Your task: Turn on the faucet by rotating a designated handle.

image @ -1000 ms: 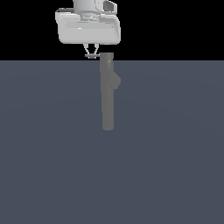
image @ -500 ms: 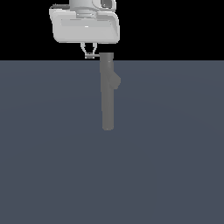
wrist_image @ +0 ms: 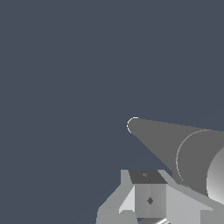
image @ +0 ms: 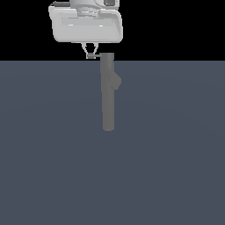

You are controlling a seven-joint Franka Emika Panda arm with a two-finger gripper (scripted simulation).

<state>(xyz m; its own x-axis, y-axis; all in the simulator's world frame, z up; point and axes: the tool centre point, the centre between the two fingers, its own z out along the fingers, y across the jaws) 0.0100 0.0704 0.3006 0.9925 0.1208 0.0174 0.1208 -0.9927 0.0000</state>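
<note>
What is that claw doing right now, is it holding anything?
Gripper: fingertips are at the handle beside the faucet cap; whether it is shut on it cannot be told.

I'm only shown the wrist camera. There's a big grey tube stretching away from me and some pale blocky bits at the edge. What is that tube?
Observer: In the exterior view it is a faucet, a tall column standing upright.
Operator: Does it have a part where water comes out?
Observer: Yes, a short spout angles out of the column on the exterior view's right.
Operator: And what does the robot turn?
Observer: A thin handle sticking out of the cap toward the exterior view's left. The robot's fingers reach down to its tip. I cannot tell whether they are gripping it.
</note>
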